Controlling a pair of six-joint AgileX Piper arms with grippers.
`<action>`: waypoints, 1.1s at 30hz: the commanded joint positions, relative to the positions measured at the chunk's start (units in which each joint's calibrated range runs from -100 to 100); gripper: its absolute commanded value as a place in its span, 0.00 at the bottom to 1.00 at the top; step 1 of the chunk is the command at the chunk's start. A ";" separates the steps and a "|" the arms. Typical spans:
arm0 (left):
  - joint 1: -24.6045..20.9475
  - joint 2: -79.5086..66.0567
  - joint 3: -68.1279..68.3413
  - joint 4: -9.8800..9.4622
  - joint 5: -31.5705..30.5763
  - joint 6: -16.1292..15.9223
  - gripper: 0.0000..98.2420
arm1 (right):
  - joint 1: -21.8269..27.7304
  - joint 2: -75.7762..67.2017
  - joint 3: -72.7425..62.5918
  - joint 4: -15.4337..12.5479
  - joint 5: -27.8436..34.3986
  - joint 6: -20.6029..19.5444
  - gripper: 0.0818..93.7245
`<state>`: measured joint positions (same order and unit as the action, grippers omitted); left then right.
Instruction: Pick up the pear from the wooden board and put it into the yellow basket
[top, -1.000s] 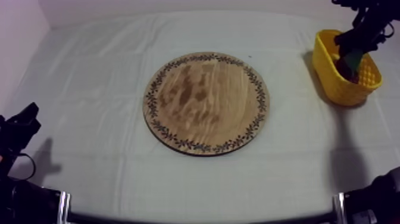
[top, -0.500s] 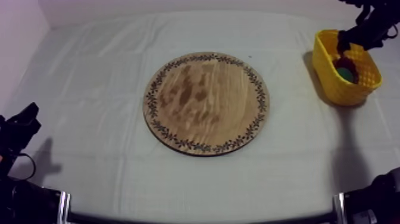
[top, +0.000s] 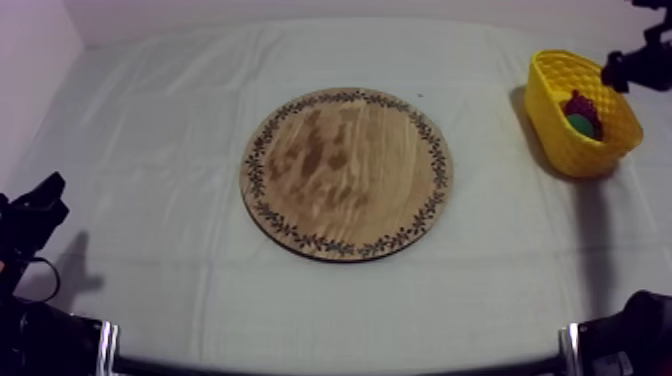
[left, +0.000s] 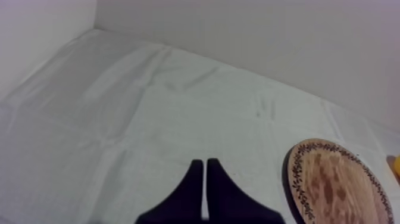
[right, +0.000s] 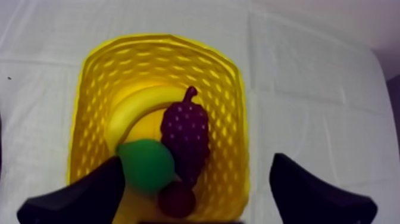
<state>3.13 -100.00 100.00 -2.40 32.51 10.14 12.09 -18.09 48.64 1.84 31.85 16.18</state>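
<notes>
– So, the big things first: how do they lie?
– The table (top: 150, 150) under its cloth carries the round board (top: 347, 172) in the middle, and the board is bare. The yellow basket (top: 560, 140) stands at the far right side, well apart from the board.
– And the pear?
– The pear (right: 146, 165) lies inside the basket, against the banana (right: 134, 110) and the grapes (right: 186, 134). The small red fruit (right: 177, 199) is just beside it. I judge the task as done.
– What about the arms?
– The right gripper (right: 196, 159) hangs over the basket with its fingers spread wide, and it holds nothing. The left gripper (left: 205, 164) hangs well above the left side of the table, fingers pressed together on nothing.
– If someone must lift the pear out, how will it handle?
– It looks to me like a light, stiff toy with a smooth skin, so I think it can slip. The wide round belly seems the best place to take hold, because the grapes crowd one side of it.
</notes>
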 joint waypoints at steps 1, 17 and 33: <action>0.02 0.00 0.00 -0.02 -0.01 -0.01 0.00 | -0.21 -13.19 10.04 -1.38 -0.84 2.08 0.74; 0.02 0.00 0.00 -0.02 -0.01 -0.01 0.00 | -7.74 -56.83 40.14 0.26 0.83 -1.98 0.54; 0.02 0.00 0.00 -0.02 -0.01 -0.01 0.00 | -9.90 -76.58 49.27 -5.70 8.24 -7.25 0.01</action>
<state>3.13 -100.00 100.00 -2.40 32.51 10.14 2.18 -93.79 97.90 -3.80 39.96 10.74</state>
